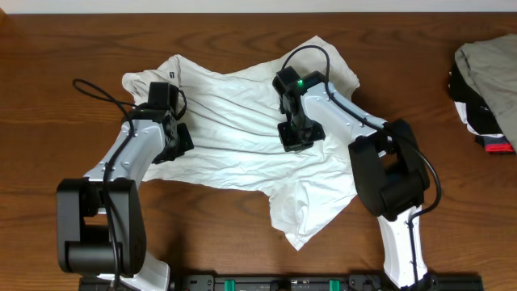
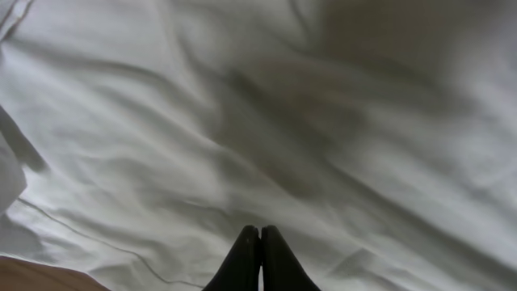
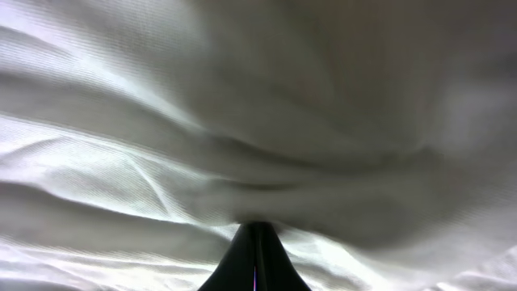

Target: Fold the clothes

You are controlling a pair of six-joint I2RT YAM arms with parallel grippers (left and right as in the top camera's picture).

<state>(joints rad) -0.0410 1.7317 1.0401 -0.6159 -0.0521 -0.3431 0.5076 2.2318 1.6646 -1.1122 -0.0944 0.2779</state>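
white t-shirt (image 1: 234, 113): crumpled flat on table (image 1: 65, 48), no fold made yet
left jaws: closed
right jaws: closed, pinching its cloth

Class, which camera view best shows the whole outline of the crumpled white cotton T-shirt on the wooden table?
The overhead view: the crumpled white cotton T-shirt lies spread out there, its outline almost entirely visible. The left wrist view shows only wrinkled cloth and a seam; the right wrist view shows only close folds.
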